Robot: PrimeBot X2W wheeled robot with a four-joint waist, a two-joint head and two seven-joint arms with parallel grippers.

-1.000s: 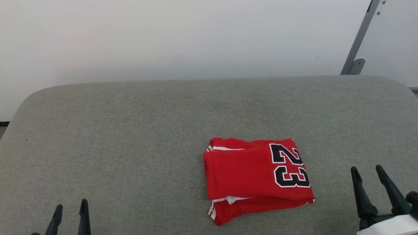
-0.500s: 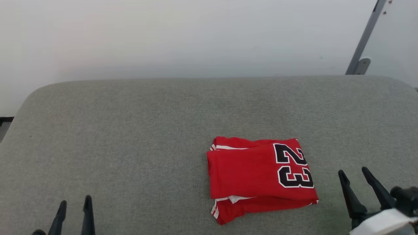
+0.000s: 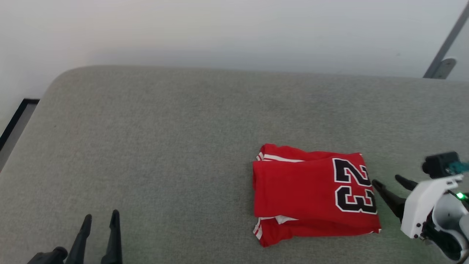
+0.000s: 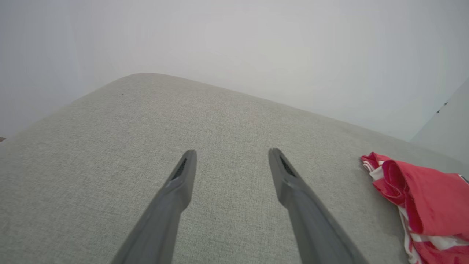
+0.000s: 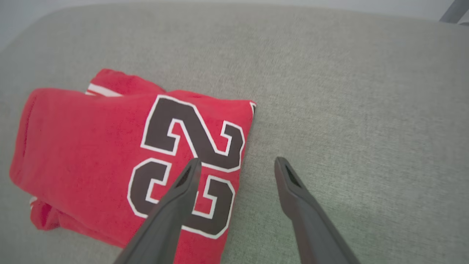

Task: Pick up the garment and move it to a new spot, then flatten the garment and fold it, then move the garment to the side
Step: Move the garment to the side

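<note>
The garment (image 3: 315,194) lies folded into a red rectangle on the grey padded surface (image 3: 165,128), right of centre, with the black "23" on its right part and white-striped trim at its left corners. My right gripper (image 3: 385,179) is open just beyond the garment's right edge, fingers pointing left at it. In the right wrist view the garment (image 5: 91,146) lies to the left, and one finger of the right gripper (image 5: 238,160) hangs over the "23", the other over bare padding. My left gripper (image 3: 101,216) stands open at the lower left, far from the garment (image 4: 421,198). The left gripper (image 4: 231,152) holds nothing.
A pale wall rises behind the padded surface. A grey metal pole (image 3: 445,55) leans at the upper right. The surface's rounded left corner drops to a strip of floor (image 3: 14,121). Bare grey padding stretches left of and behind the garment.
The head camera has shifted, sliding the whole scene right and up. My right gripper has turned and moved in toward the garment's right edge. The garment itself lies as before.
</note>
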